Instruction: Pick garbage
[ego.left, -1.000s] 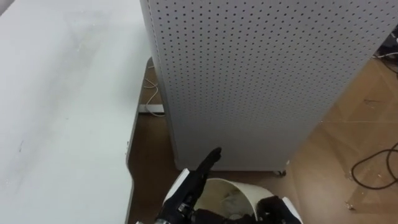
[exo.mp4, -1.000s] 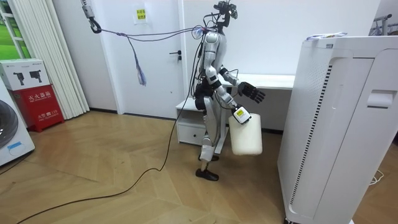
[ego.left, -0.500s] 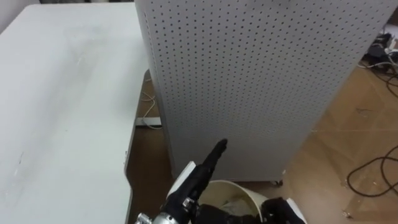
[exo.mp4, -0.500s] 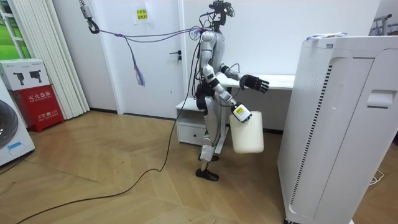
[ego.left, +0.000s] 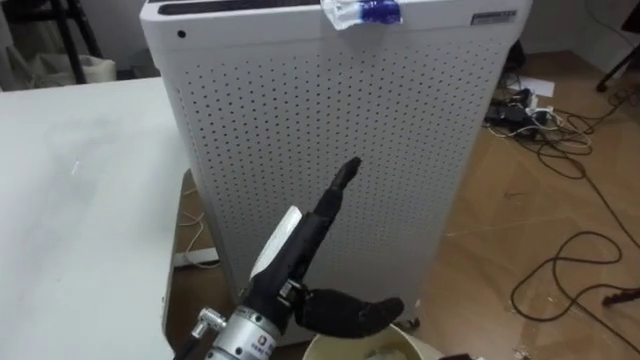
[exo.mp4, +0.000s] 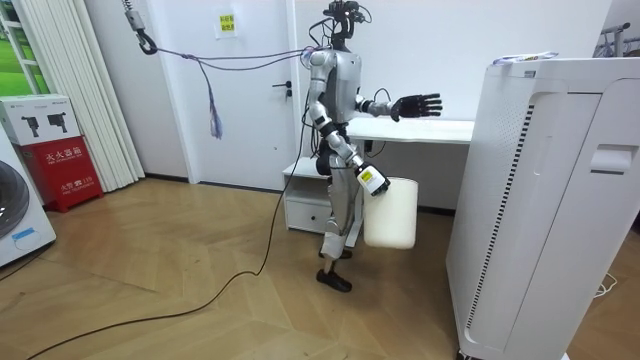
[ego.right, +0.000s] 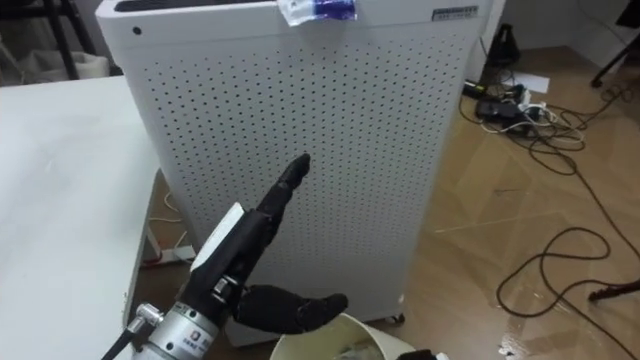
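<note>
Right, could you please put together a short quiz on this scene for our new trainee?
1. Which hand carries the white plastic bin beside the robot's leg?
2. Where does the crumpled clear-and-blue plastic wrapper lie? A: on the white table. B: on top of the tall white perforated cabinet. C: inside the bin.
3. True or false: the left hand points toward the cabinet with straight fingers.
Key: 1: the right hand. 2: B. 3: true.
</note>
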